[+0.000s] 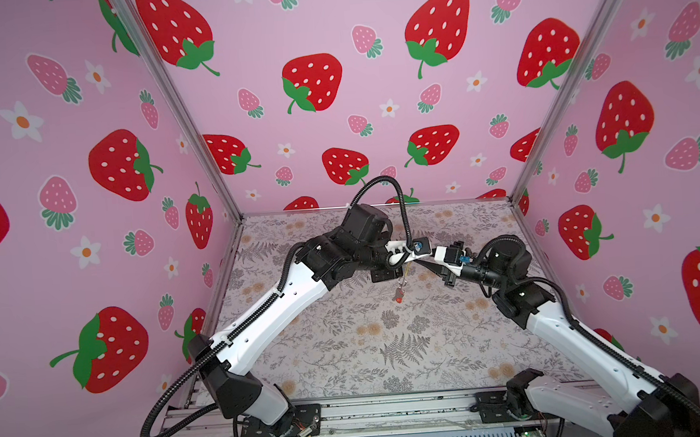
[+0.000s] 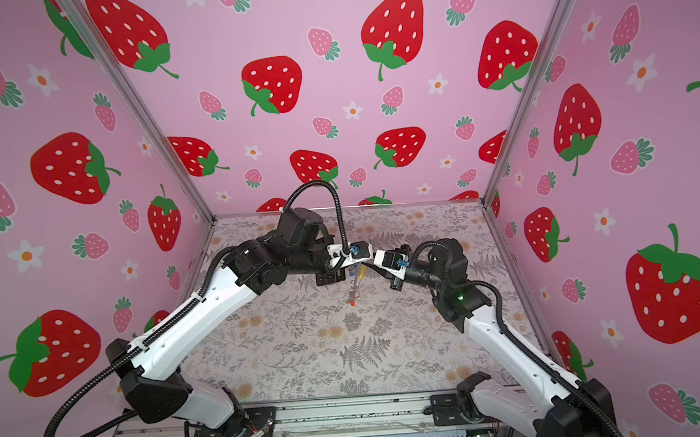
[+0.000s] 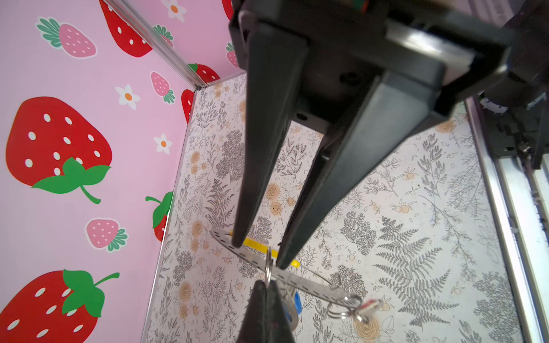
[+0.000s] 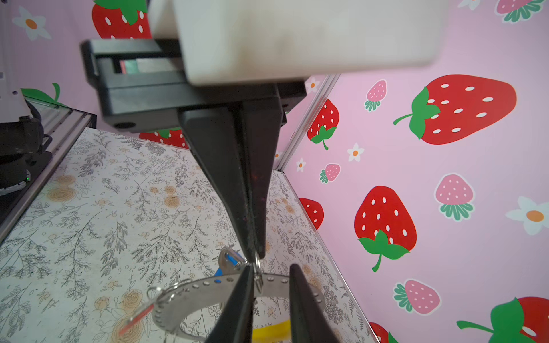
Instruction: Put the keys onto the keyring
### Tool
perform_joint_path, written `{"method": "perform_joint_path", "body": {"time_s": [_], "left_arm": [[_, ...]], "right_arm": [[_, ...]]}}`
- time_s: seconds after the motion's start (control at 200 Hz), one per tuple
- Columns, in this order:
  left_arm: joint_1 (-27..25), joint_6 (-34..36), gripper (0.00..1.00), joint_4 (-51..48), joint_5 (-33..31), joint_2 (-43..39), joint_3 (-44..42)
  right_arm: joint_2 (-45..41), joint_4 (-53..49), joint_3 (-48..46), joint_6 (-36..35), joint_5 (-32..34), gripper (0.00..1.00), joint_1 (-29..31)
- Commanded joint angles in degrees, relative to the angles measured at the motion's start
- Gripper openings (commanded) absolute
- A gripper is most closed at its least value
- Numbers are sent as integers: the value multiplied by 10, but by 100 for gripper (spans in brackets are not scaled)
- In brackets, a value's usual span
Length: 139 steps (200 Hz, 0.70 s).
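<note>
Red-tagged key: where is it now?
In both top views the red-tagged key hangs at centre, from the keyring gripped by the left gripper.

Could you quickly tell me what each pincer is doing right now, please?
Left pincer: closed on the keyring.
Right pincer: closed, or nearly so, gripping the blue key by its ring.

Grey keyring [image 3: 309,287], partly yellow
</note>
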Motion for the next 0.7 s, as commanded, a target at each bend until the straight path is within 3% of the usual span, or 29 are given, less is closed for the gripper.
{"method": "perform_joint_path", "body": {"time_s": [0.0,0.395,0.69], "left_arm": [[-4,18,0,-7,-11,-4,28],[-8,16,0,-1,-2,-5,25],[-9,10,0,13,10,-11,18]], "right_arm": [[2,-6,17,-10,-20,20,-2],[14,25,12,18,-40,19,-2],[20,47,5,34,-44,10,-2]]}}
